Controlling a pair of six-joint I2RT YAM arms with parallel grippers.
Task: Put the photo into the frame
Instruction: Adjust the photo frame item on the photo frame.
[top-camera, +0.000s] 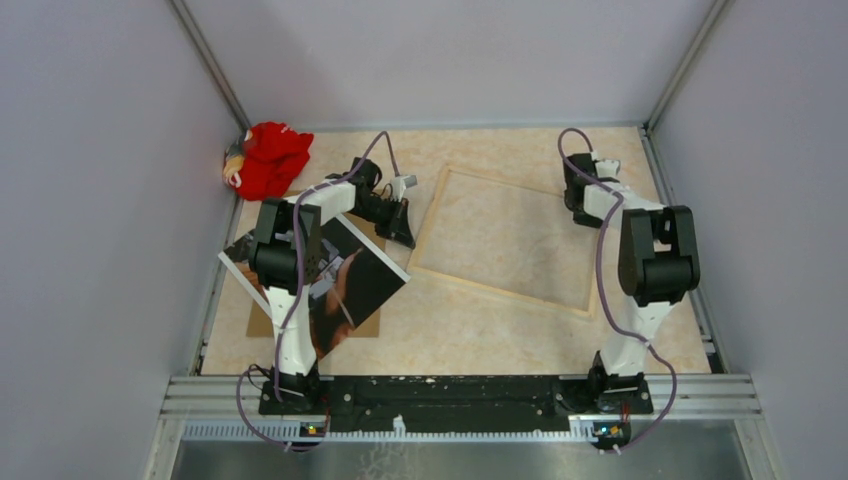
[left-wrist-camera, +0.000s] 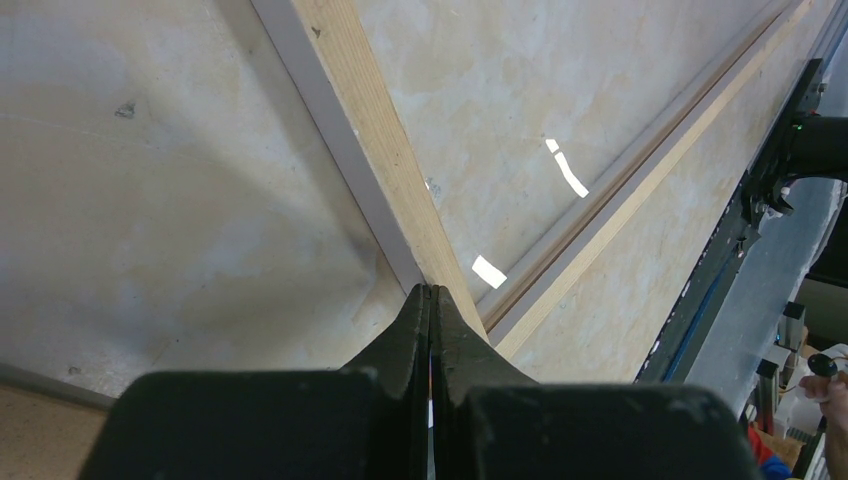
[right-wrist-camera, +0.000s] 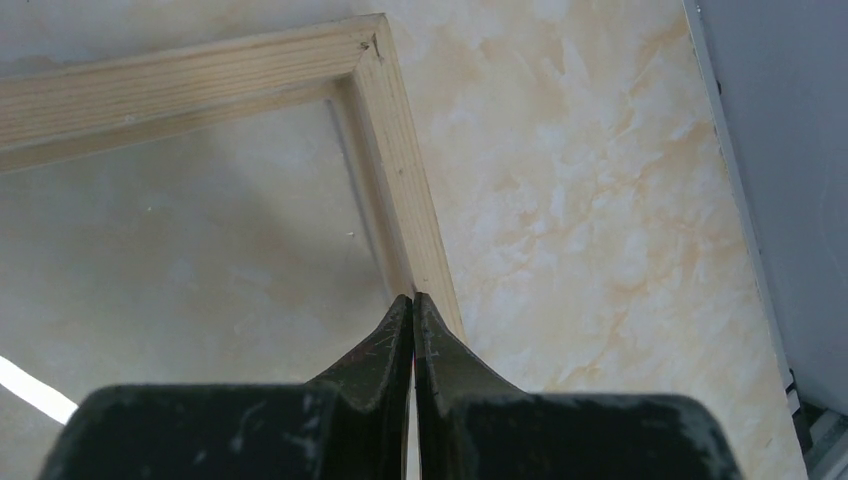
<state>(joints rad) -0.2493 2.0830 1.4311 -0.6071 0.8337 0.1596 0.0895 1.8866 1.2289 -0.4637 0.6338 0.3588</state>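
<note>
The large glossy rectangular photo, a dark image with a thin white border, lies face up at centre left of the top view on a plain brown board. Right of it, the thin white and light-wood rectangular frame lies flat on the marbled beige table. The left hand, fingers pressed together and empty, sits between photo and frame, at the frame's left rail. The right hand, likewise closed on nothing, is at the frame's upper right rail.

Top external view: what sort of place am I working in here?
Probably a lab robot cell, not a home: plain grey panel walls box in a marble-patterned tabletop, and left arm and right arm are bolted to a metal rail at its near edge.
</note>
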